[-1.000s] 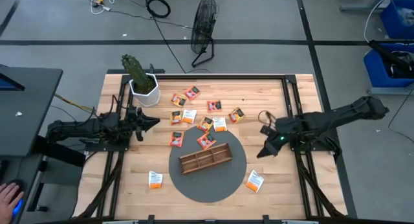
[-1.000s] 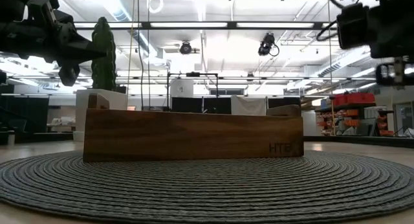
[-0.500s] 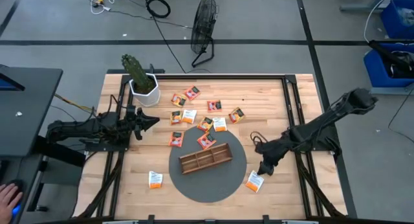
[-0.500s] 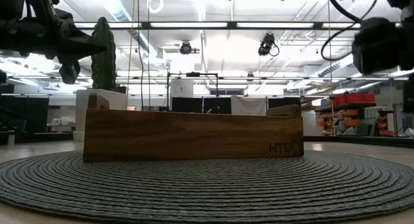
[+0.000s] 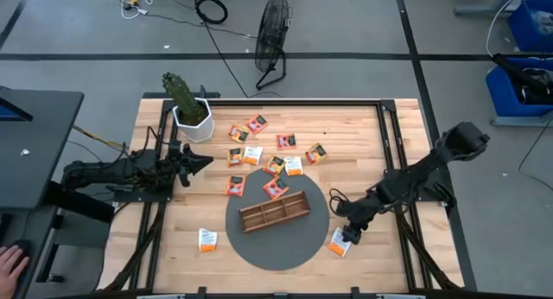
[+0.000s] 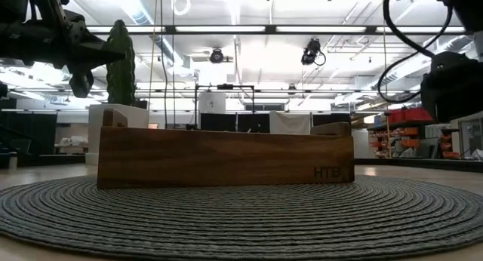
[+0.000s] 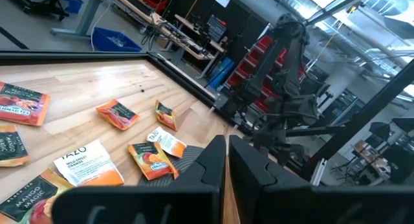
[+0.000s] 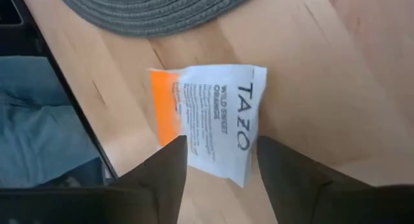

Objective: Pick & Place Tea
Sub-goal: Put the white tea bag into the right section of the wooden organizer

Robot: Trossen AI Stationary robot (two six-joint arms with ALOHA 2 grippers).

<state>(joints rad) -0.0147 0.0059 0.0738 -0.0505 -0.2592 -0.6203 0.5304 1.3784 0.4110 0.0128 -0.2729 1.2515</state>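
The tea is a scatter of flat sachets [image 5: 268,156] lying on the wooden table, far of a round grey mat [image 5: 276,243]. One white-and-orange sachet [image 8: 207,123] lies flat near the mat's right near edge [image 5: 340,243]. My right gripper [image 8: 223,179] is open just above it, one finger on each side of its white end [image 5: 350,233]. My left gripper [image 5: 203,163] is shut and empty, hovering at the table's left beside the cactus pot; the left wrist view shows its closed fingers [image 7: 226,160]. My right gripper points down over the sachet's white end [image 8: 242,166], with a finger [image 8: 162,179] at either side of it. Whether the fingertips touch the sachet I cannot tell. The sachet lies flat on the wood.
A brown wooden divided tray [image 5: 274,212] stands on the mat, seen side-on in the low view [image 6: 225,157]. Another sachet [image 5: 207,239] lies near the mat's left. A potted cactus [image 5: 186,104] stands at the far left corner. A person's hand [image 5: 9,266] shows beyond the table's left.
My right gripper has swung from the table's right side toward the near edge and the mat, coming down over the white-and-orange sachet. The sachet has stayed where it was.
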